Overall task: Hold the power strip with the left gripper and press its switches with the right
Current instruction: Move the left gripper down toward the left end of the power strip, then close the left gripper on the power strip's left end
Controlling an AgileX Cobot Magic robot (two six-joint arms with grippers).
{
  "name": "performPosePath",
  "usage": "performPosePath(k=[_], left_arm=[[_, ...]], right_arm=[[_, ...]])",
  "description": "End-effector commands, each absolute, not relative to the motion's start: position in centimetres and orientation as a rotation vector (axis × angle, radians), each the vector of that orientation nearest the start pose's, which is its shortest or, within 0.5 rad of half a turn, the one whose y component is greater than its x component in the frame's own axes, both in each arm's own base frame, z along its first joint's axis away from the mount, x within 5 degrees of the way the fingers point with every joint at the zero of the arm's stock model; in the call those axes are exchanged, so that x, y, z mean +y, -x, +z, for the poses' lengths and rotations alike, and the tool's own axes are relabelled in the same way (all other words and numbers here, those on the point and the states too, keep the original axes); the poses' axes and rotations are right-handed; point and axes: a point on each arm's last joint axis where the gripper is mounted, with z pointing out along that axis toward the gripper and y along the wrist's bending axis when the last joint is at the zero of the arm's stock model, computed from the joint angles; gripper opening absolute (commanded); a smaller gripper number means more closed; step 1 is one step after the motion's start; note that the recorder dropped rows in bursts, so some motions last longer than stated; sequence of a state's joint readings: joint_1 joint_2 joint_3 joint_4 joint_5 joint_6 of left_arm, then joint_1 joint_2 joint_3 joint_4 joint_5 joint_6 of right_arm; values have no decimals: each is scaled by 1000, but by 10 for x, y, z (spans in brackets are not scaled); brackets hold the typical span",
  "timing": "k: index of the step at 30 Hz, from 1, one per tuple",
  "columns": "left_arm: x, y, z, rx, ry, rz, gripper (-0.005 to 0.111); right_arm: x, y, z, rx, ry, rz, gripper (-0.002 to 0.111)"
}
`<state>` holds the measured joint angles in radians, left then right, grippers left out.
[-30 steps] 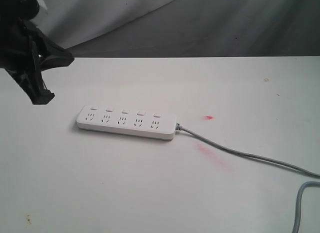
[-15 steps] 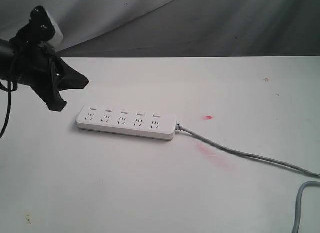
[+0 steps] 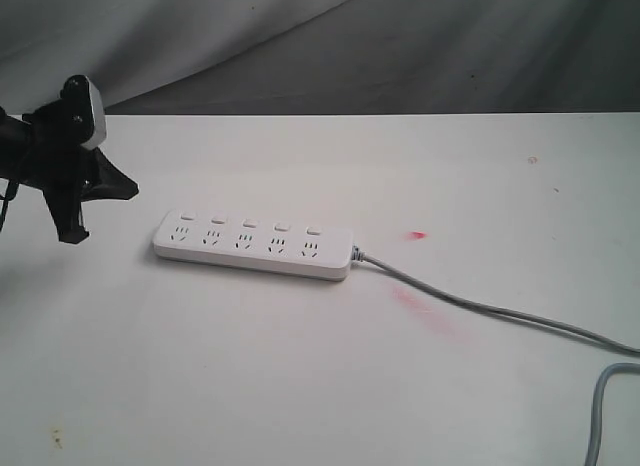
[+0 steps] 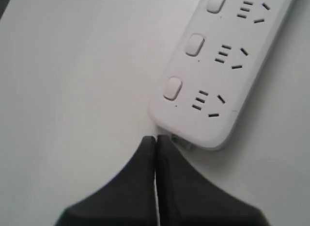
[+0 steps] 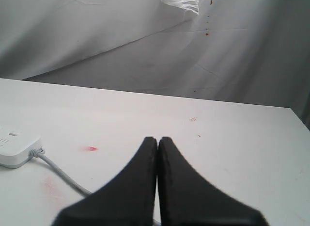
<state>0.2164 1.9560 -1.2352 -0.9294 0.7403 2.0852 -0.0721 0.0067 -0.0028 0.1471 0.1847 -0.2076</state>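
Note:
The white power strip (image 3: 255,244) lies flat on the white table (image 3: 300,386), its grey cord (image 3: 480,308) trailing to the right. Five small switches (image 3: 250,224) run along its far side. My left gripper (image 3: 133,189) hovers shut and empty just left of the strip's free end, not touching it. In the left wrist view the shut left gripper (image 4: 156,137) points at the strip's (image 4: 227,66) rounded end, with three switches (image 4: 193,44) showing. My right gripper (image 5: 158,138) is shut on nothing above bare table, far from the strip's cord end (image 5: 14,148). It is out of the exterior view.
Red smears (image 3: 425,311) and a small red spot (image 3: 417,234) mark the table right of the strip. The cord curls back at the front right corner (image 3: 600,406). A grey cloth backdrop (image 3: 400,46) hangs behind the table's far edge.
The left gripper has come down from the upper left. Over the last half second it drew back leftwards, ending level with the strip's free end. The strip has not moved.

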Motion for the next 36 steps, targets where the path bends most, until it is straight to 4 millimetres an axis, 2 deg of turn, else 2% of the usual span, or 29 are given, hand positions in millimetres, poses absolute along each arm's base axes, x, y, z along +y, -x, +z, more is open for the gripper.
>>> performPosePath(k=[1, 2, 4, 11, 14, 19, 24, 28, 33, 36], left_arm=[[30, -389, 168, 1982, -1406, -252, 1], [29, -388, 169, 1977, -1393, -273, 2], [28, -388, 169, 1972, -1391, -295, 14], [28, -388, 168, 1976, -1388, -285, 66], [30, -390, 168, 1985, -1380, -248, 79], [32, -392, 167, 1994, -1375, -210, 84], [33, -389, 164, 1991, -1476, -172, 84], [22, -393, 161, 1950, -1625, -125, 84], [3, -407, 155, 1898, -1692, -151, 84], [-1, -411, 147, 1897, -1704, -187, 84]], right_arm=[[-2, -56, 197, 1666, 1, -80, 0], [-2, -56, 197, 1666, 1, -80, 0], [-2, -56, 197, 1666, 1, -80, 0], [-2, -56, 197, 1666, 1, -80, 0], [-2, -56, 197, 1666, 1, -80, 0], [-2, -56, 197, 1666, 1, -80, 0], [-2, -56, 197, 1666, 1, -80, 0], [-2, -56, 197, 1666, 1, -80, 0], [-2, -56, 197, 1666, 1, -80, 0], [-2, -56, 197, 1666, 1, -80, 0]])
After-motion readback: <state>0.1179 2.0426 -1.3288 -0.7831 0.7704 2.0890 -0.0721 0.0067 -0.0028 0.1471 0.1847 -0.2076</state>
